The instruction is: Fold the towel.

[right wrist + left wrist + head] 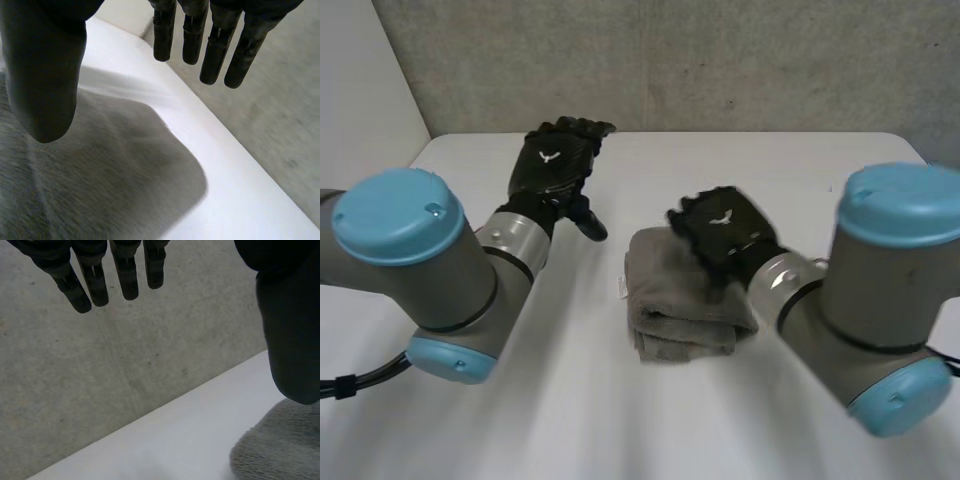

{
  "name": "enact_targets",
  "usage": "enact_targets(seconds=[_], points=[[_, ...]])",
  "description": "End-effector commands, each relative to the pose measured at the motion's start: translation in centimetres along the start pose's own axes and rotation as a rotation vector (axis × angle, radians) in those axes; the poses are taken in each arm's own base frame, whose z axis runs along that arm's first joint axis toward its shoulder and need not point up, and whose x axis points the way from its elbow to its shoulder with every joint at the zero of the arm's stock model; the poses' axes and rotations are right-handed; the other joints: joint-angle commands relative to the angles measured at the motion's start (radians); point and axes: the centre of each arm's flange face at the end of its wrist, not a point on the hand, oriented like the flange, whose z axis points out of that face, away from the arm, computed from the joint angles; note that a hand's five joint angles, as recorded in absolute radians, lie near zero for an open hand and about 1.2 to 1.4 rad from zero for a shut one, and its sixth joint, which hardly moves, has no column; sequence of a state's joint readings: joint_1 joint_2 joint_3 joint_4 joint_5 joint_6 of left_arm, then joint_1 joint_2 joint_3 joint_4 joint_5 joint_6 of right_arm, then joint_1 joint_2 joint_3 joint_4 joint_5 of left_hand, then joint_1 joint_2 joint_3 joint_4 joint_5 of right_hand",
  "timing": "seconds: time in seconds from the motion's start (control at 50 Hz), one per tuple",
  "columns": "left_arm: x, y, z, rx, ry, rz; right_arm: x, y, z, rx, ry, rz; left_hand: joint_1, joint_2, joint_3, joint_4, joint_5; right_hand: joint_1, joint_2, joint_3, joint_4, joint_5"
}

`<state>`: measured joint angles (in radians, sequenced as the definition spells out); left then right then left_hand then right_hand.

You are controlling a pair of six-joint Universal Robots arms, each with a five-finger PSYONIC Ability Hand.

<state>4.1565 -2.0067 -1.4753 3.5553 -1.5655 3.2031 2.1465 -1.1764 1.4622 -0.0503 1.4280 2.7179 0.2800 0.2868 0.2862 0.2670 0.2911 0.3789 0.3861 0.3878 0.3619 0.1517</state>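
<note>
Towel (675, 300): folded bundle, middle of the bench (570, 400), long axis near edge to far edge.
Right hand (720, 232): nearer, over its far end; fingers (215, 50) straight, empty.
Left hand (552, 165): toward far-left corner; fingers (125, 275) straight, empty.

The left hand (292, 330) hangs straight-fingered, thumb near the grey towel (280, 450) on the table (175, 440).

My two arms (455, 275)
Grey joints (880, 290), light-blue caps (395, 215); black left hand (555, 170) and right hand (720, 232), each with a white mark.
</note>
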Motion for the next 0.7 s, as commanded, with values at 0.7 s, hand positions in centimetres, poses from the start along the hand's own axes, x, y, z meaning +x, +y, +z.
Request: enact_targets(seconds=[0.7], points=[[3.7, -0.9, -1.1, -0.080, 0.022, 0.033, 5.9, -2.2, -0.3, 0.053, 0.127, 0.164, -0.058, -0.064, -0.064, -0.045, -0.243, -0.204, -0.212, -0.213, -0.187, -0.152]])
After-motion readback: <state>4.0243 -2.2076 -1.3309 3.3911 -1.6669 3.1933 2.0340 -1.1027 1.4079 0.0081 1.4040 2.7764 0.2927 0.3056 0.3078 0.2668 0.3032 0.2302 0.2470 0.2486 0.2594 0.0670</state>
